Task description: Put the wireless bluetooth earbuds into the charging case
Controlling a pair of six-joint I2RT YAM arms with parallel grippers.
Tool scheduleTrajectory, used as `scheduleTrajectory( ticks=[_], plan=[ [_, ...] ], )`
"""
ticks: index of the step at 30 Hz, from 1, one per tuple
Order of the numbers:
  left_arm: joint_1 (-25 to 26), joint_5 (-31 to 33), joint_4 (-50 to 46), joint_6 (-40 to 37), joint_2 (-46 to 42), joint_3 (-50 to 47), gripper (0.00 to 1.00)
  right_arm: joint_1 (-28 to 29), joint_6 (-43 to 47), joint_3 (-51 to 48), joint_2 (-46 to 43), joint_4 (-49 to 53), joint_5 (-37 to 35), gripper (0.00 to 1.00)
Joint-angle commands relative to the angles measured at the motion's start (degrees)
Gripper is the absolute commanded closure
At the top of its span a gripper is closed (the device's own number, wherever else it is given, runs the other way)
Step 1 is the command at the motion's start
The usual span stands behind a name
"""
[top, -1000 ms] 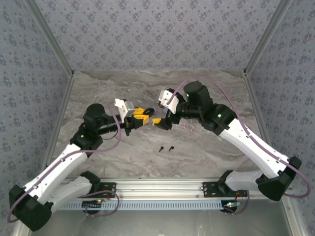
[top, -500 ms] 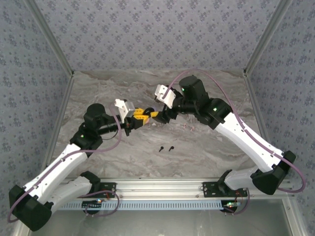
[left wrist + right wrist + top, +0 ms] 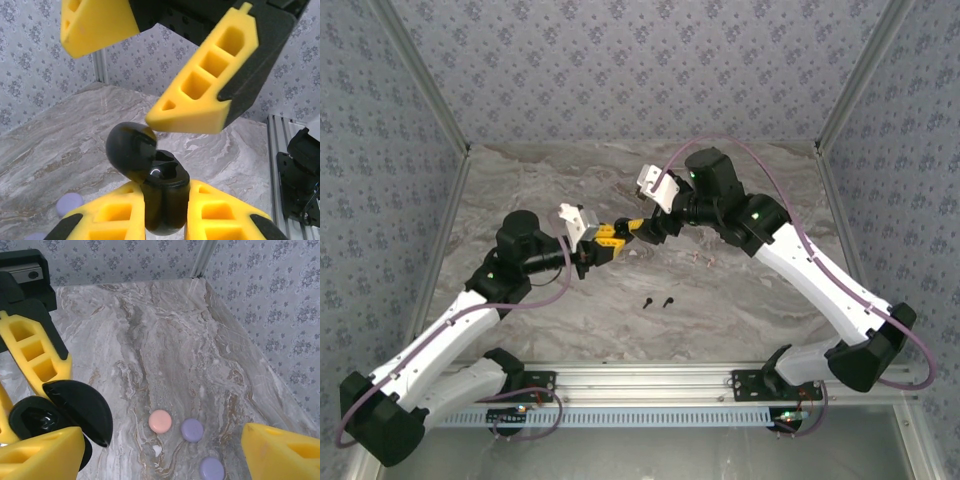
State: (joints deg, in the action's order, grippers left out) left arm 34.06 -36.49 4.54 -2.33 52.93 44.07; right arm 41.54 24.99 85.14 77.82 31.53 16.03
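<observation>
Pinching the opened charging case (image 3: 162, 182) above the worktop's middle is the left gripper (image 3: 165, 215). The right gripper (image 3: 160, 455) is spread, empty. Black earbuds (image 3: 648, 302) lie nearer the front edge, not yet inserted.

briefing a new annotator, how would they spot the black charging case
Find the middle of the marble table, where the left arm meets the right arm. There the left tool clamps the black charging case. Unlike the pink case and purple cases on the table, it is black, lid open.
</observation>
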Motion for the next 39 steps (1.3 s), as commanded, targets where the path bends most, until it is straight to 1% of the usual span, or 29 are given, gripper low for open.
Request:
scheduleTrajectory(
  ticks=[1, 7, 9, 11, 12, 13, 14, 15, 18, 20, 22, 24, 27, 30, 33, 36, 39],
  plan=[
    [0.5, -1.4, 1.4, -1.0, -0.1, 2.2, 1.0, -0.4, -1.6, 2.0, 0.7, -0.1, 0.0, 0.16],
    [0.6, -0.2, 1.1, -1.0, -0.2, 2.0, 1.0, -1.1, -2.9, 1.7, -1.4, 0.3, 0.3, 0.16],
    [0.5, 0.7, 1.0, -0.9, -0.4, 1.5, 1.0, -1.4, -5.0, 0.7, -3.6, 0.6, -0.2, 0.15],
    [0.5, 1.8, 0.8, -0.7, -1.0, 0.8, 1.0, -1.4, -8.8, -0.9, -6.1, 0.8, -2.5, 0.15],
    [0.5, 2.4, 0.8, -0.5, -1.4, 0.2, 1.0, -1.4, -11.8, -2.1, -7.3, 1.3, -4.5, 0.15],
    [0.6, 3.0, 0.8, -0.2, -2.0, -0.5, 1.0, -1.4, -16.3, -3.3, -8.6, 1.9, -7.6, 0.12],
    [0.6, 3.6, 1.0, 0.2, -2.6, -1.3, 1.0, -1.4, -20.6, -4.2, -9.4, 2.6, -9.9, 0.11],
    [0.6, 4.2, 1.0, 0.7, -3.3, -2.1, 1.0, -1.5, -25.6, -5.1, -10.0, 5.2, -11.8, 0.11],
    [0.6, 5.9, 0.9, 1.9, -5.6, -4.2, 1.0, -1.5, -39.7, -7.9, -10.0, 10.7, -14.2, 0.12],
    [0.7, 6.8, -0.1, 2.4, -7.3, -5.4, 1.0, -1.2, -46.8, -10.6, -9.3, 12.4, -14.1, 0.13],
    [0.6, 7.7, -1.2, 3.0, -9.4, -6.5, 1.0, -0.3, -53.4, -14.2, -8.4, 13.0, -15.3, 0.18],
    [0.6, 8.3, -2.1, 3.7, -11.4, -7.5, 1.0, 0.8, -58.6, -17.3, -6.8, 13.1, -16.4, 0.22],
    [0.6, 9.5, -3.5, 4.4, -14.5, -8.9, 1.0, 2.6, -65.5, -20.3, -2.8, 15.1, -18.9, 0.25],
    [0.6, 10.7, -4.4, 4.4, -17.3, -9.8, 1.0, 3.4, -69.2, -22.3, 1.4, 14.0, -18.7, 0.32],
    [0.6, 11.0, -4.8, 4.0, -18.9, -10.1, 1.0, 3.9, -72.2, -24.9, 4.7, 10.7, -17.5, 0.38],
    [0.6, 10.7, -5.0, 3.8, -19.5, -10.0, 1.0, 3.9, -74.2, -26.6, 7.8, 7.9, -16.6, 0.41],
    [0.6, 10.3, -4.8, 3.6, -19.4, -10.0, 1.0, 4.1, -74.7, -26.5, 11.0, 6.7, -15.1, 0.41]
  ],
)
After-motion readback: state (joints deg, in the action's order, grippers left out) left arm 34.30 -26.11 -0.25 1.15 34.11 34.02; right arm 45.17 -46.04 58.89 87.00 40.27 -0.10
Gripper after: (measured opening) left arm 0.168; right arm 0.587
